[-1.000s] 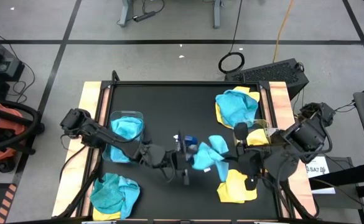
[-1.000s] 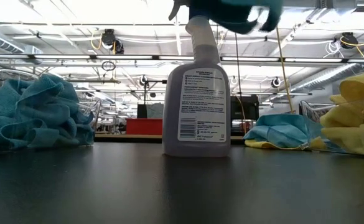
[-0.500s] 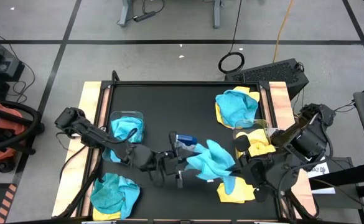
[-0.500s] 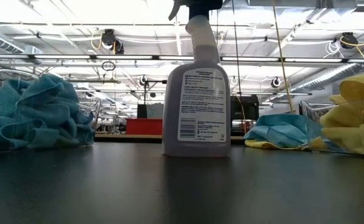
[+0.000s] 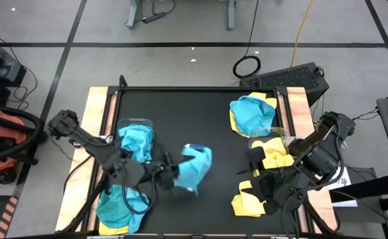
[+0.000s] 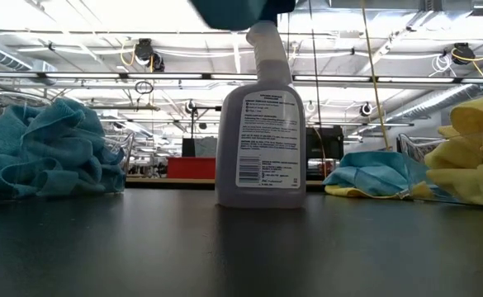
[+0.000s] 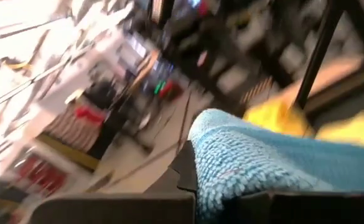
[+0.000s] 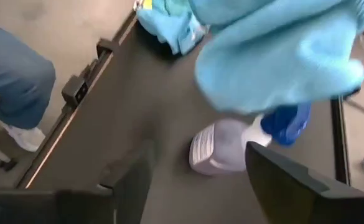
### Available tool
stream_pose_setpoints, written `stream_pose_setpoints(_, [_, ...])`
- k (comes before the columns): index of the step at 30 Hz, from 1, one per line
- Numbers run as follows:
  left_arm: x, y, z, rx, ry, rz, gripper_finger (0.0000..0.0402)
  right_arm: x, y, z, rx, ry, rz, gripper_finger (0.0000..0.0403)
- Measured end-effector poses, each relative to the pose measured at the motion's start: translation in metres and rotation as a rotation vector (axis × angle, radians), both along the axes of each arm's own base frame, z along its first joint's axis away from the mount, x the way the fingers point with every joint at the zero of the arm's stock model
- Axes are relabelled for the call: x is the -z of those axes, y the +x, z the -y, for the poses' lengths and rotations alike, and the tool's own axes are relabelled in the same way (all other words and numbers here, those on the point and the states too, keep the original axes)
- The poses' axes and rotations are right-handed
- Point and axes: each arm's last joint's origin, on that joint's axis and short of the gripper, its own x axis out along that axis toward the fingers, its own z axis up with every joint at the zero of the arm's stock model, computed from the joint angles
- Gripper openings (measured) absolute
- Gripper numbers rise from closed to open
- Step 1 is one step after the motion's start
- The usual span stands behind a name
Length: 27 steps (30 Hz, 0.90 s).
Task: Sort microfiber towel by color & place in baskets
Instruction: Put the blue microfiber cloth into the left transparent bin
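Left edge first: a teal towel pile sits at seven o'clock on the black tabletop, and just above it at nine o'clock the left basket holds more teal cloth. The left hand is clamped tight on a teal towel, carrying it in the air near the middle of the tabletop, and the cloth hangs above the blue top of the spray bottle (the low view shows it standing upright, dead centre). Moving right, a mixed teal and yellow heap lies at one o'clock. Below it, at three o'clock, the right basket has yellow cloth in it. The right hand hangs at four o'clock, fingers spread wide and holding nothing, just above a yellow towel lying flat at five o'clock. In the right wrist view, a person's legs show beside the tabletop's edge.
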Motion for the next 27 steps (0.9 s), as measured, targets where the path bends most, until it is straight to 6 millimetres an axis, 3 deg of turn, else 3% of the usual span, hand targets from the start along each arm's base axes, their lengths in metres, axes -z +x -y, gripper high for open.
stream_pose_setpoints(8, [-0.009,-0.061,-0.008,-0.232,0.139,-0.158,0.0005,0.004,-0.009,-0.003,0.021,0.004,-0.05,0.0247])
stream_pose_setpoints(15, [-0.009,-0.109,-0.04,-0.298,0.035,-0.235,0.0004,0.004,-0.014,-0.008,-0.004,0.007,-0.046,0.0231])
stream_pose_setpoints(27, [0.009,-0.161,-0.079,-0.398,-0.195,-0.521,0.0004,0.004,-0.016,-0.011,-0.001,0.025,-0.046,0.0215])
